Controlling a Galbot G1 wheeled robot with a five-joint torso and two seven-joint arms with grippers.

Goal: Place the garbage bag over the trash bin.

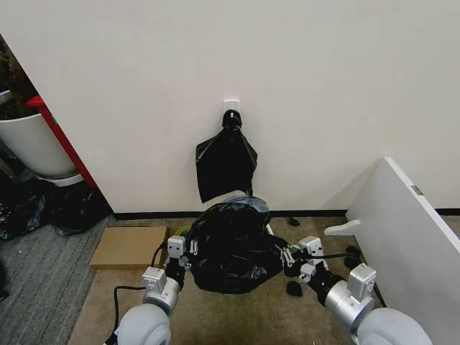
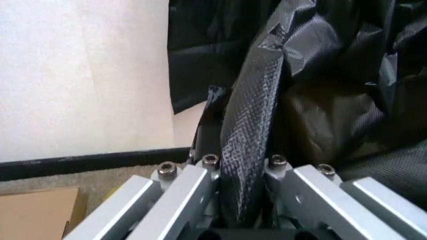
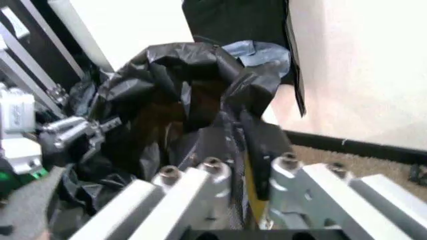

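Observation:
The black, crinkly garbage bag [image 1: 230, 244] bulges over the trash bin on the floor by the wall. Of the bin I see only a pale sliver at the back rim [image 1: 230, 195]. My left gripper [image 1: 190, 253] is at the bag's left side, and in the left wrist view it [image 2: 243, 164] is shut on a fold of the bag [image 2: 257, 100]. At the bag's right side, my right gripper [image 1: 287, 256] [image 3: 250, 167] is shut on the bag's edge [image 3: 193, 75]. The bag's mouth sags open between them.
A bundle of black bags [image 1: 226, 162] hangs from a wall hook just behind the bin. Flat cardboard [image 1: 129, 246] lies on the left. A white planter [image 1: 32, 144] stands far left. A white panel [image 1: 410, 230] leans on the right.

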